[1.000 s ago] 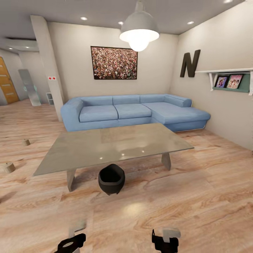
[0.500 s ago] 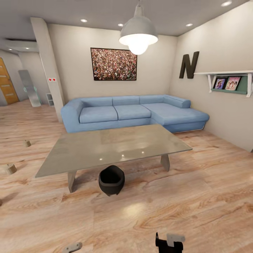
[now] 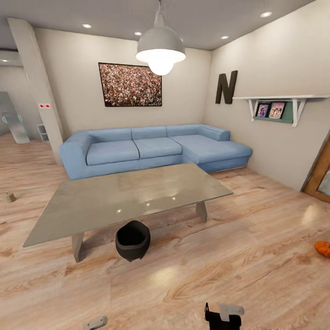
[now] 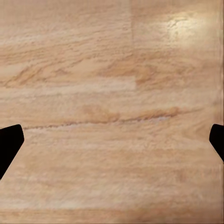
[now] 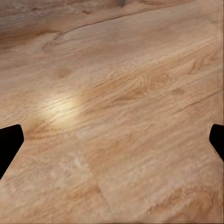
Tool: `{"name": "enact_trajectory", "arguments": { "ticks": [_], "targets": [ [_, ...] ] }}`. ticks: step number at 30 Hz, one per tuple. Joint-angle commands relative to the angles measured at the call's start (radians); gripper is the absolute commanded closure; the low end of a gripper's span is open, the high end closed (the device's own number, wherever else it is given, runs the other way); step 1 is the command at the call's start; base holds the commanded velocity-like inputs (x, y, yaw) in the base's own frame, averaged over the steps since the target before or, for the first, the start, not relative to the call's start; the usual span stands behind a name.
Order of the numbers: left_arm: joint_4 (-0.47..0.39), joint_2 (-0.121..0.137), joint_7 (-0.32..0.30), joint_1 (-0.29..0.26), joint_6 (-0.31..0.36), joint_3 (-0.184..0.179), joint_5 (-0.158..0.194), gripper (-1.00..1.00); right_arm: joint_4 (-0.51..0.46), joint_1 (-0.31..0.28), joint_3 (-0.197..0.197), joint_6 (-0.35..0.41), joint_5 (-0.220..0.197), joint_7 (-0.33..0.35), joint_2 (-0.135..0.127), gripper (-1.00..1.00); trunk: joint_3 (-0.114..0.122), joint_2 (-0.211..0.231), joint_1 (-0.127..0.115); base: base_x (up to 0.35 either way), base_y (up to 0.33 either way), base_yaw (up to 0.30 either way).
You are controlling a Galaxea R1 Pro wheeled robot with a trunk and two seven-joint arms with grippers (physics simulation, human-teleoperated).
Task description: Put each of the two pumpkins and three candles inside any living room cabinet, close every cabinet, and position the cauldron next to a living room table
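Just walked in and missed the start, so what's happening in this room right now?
Nothing is being held: both the left gripper and right gripper hang open over bare wooden floor. The black cauldron stands on the floor at the near edge of the grey table. One candle lies far left, and an orange pumpkin sits at the right edge.

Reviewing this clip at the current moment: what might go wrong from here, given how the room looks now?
1. The pumpkin lies on the floor at the head view's right edge, half cut off; turning back left could lose sight of it.
2. The cauldron sits on the floor right at the coffee table edge; driving past could knock it away.
3. One candle lies far left, easily overlooked.
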Motion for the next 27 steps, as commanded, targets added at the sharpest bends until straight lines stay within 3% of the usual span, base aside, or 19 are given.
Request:
{"name": "enact_trajectory", "arguments": {
  "ticks": [1, 3, 4, 6, 17, 27],
  "targets": [
    [-0.001, 0.000, 0.003, 0.000, -0.003, -0.008, 0.008, -1.00, 0.001, -0.001, 0.009, -0.003, -0.010, -0.002, 0.001, -1.00, 0.002, 0.007, -0.004, 0.000, 0.000, -0.283],
    [-0.001, -0.001, 0.004, 0.000, -0.003, -0.007, 0.013, -1.00, 0.001, -0.001, 0.010, -0.003, -0.010, -0.002, 0.002, -1.00, 0.009, 0.021, -0.012, 0.000, 0.000, -0.281],
    [-0.001, -0.004, 0.004, 0.000, -0.004, -0.006, 0.046, -1.00, 0.001, -0.001, 0.011, -0.002, -0.009, -0.002, 0.002, -1.00, 0.012, 0.028, -0.016, 0.000, 0.000, -0.278],
    [-0.001, -0.004, 0.004, 0.000, -0.005, -0.006, 0.051, -1.00, 0.001, -0.001, 0.012, -0.002, -0.009, -0.002, 0.002, -1.00, 0.012, 0.028, -0.016, 0.000, 0.000, -0.278],
    [-0.001, -0.005, -0.002, 0.002, -0.009, -0.007, 0.057, -1.00, 0.001, -0.001, 0.010, -0.002, -0.009, 0.016, 0.002, -1.00, 0.012, 0.028, -0.016, -0.023, 0.012, -0.284],
    [-0.001, -0.007, -0.003, 0.015, -0.009, -0.007, 0.057, -1.00, 0.001, -0.001, 0.009, -0.003, -0.010, 0.041, 0.008, -1.00, 0.012, 0.028, -0.016, -0.252, 0.170, -0.293]
  ]
}}
